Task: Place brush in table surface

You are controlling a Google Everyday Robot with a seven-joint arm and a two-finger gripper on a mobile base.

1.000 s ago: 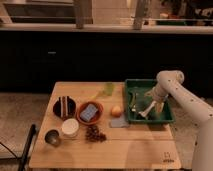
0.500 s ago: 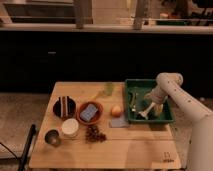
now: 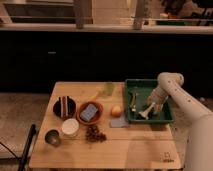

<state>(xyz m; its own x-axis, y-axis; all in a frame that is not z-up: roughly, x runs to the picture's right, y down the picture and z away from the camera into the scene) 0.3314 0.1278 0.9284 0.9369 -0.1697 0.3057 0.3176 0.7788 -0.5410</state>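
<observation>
**The Pincer Is Down in the Green Tray**

Camera view: The pincer (image 3: 152, 107) hangs at the end of the white arm (image 3: 172, 90), low inside the green tray (image 3: 167, 119). It is partly spread and closing. The brush (image 3: 144, 114) lies in the tray right under the pincer's tip, so close that they seem to touch. It is not on the table surface (image 3: 135, 150). A thin yellow tool (image 3: 133, 102) lies in the tray too, just beside the pincer on the side away from the arm.

Out past the tray, farther from the pincer on that same side, sit a small orange ball (image 3: 116, 110), then a brown bowl (image 3: 90, 111) with something blue in it, then a dark bowl (image 3: 65, 106). A white cup (image 3: 70, 127), a metal cup (image 3: 52, 137) and a dark little heap (image 3: 94, 133) are well apart from the pincer, nearer the front edge.
</observation>
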